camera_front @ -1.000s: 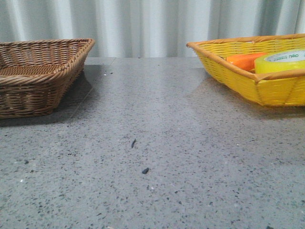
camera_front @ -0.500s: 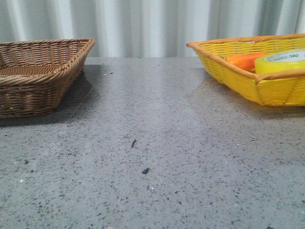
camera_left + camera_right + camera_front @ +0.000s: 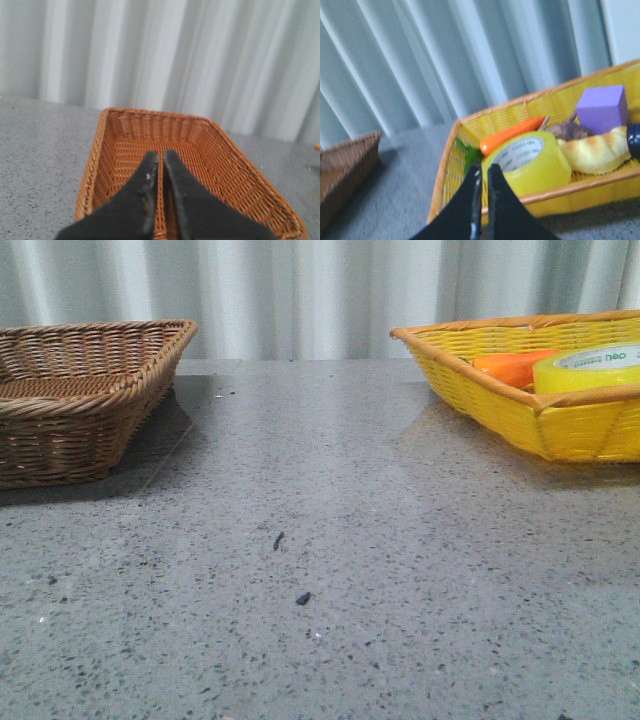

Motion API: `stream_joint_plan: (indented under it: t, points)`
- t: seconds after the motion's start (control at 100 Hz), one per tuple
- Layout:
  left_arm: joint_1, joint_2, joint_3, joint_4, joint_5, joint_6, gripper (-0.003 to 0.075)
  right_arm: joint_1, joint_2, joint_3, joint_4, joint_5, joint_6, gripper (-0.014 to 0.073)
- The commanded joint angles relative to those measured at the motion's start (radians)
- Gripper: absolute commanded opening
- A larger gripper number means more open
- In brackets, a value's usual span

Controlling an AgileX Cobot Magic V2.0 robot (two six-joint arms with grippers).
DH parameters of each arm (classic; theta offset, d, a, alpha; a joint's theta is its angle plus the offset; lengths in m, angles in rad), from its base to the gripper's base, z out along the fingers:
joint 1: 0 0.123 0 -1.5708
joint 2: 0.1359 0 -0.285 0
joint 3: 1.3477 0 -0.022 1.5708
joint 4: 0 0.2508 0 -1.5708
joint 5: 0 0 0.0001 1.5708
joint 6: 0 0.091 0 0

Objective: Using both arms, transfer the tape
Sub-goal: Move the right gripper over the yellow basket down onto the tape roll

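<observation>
Against the front view of a second before, almost nothing had changed: both baskets, the carrot and the roll sat where they had been, and the whole scene had merely slid a hair to the left in the picture, the two dark specks on the table with it. Neither arm showed in that view.

The tape [image 3: 590, 369] lay flat in the yellow basket [image 3: 500, 400], which stood at about two o'clock on the grey speckled table [image 3: 330, 540]. Its core axis pointed upward, tipped slightly, so the open white ring faced up; a round roll, it had no long axis across the table. Green lettering ran around the white core; in the front view it read roughly "nep", in the right wrist view it was too blurred to make out. The carrot [image 3: 510, 368] lay just beside the roll, toward nine o'clock of it.

The right gripper [image 3: 483, 172] hung over the basket's near rim, its fingers [image 3: 495, 200] nearly together with only a thin slit between, holding nothing. A purple block [image 3: 602, 107] and a banana-like piece [image 3: 597, 150] lay beyond the tape [image 3: 527, 162].

The left gripper [image 3: 161, 160] was likewise pressed almost closed and empty, above the brown wicker basket [image 3: 125, 125], at ten o'clock on the table.
</observation>
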Motion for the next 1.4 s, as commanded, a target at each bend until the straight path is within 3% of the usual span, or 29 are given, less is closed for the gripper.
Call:
stream_joint_plan:
  t: [0.0, 0.11, 0.2, 0.25, 0.33, 0.55, 0.76, 0.82, 1.39]
  points:
    - [-0.004, 0.127, -0.122, 0.016, 0.024, -0.006, 0.0026, -0.002, 0.146, -0.147, -0.031, 0.056, -0.011, -0.005]
    - [-0.057, 0.247, -0.216, 0.016, 0.073, -0.006, 0.0205, -0.002, 0.315, -0.312, -0.03, 0.192, -0.011, 0.0061]
    - [-0.107, 0.312, -0.274, 0.016, 0.127, -0.006, 0.0347, -0.002, 0.44, -0.443, -0.03, 0.302, -0.011, 0.0236]
    - [-0.132, 0.342, -0.298, 0.016, 0.152, -0.006, 0.0381, -0.002, 0.501, -0.51, -0.03, 0.354, -0.011, 0.0343]
    - [-0.174, 0.367, -0.318, 0.016, 0.168, -0.006, 0.0377, -0.002, 0.594, -0.609, -0.031, 0.421, -0.02, 0.043]
    - [-0.245, 0.381, -0.321, 0.016, 0.168, -0.006, 0.0367, -0.002, 0.856, -0.858, -0.08, 0.618, -0.044, 0.0418]
    - [-0.248, 0.381, -0.321, 0.013, 0.174, -0.006, 0.0367, -0.002, 1.069, -1.023, -0.334, 0.742, 0.099, 0.0418]
    - [-0.248, 0.381, -0.321, 0.013, 0.179, -0.006, 0.0367, -0.002, 1.111, -1.043, -0.382, 0.747, 0.122, 0.0418]
    - [-0.248, 0.381, -0.321, 0.013, 0.194, -0.006, 0.0367, -0.024, 1.418, -1.075, -0.41, 0.749, 0.141, 0.0417]
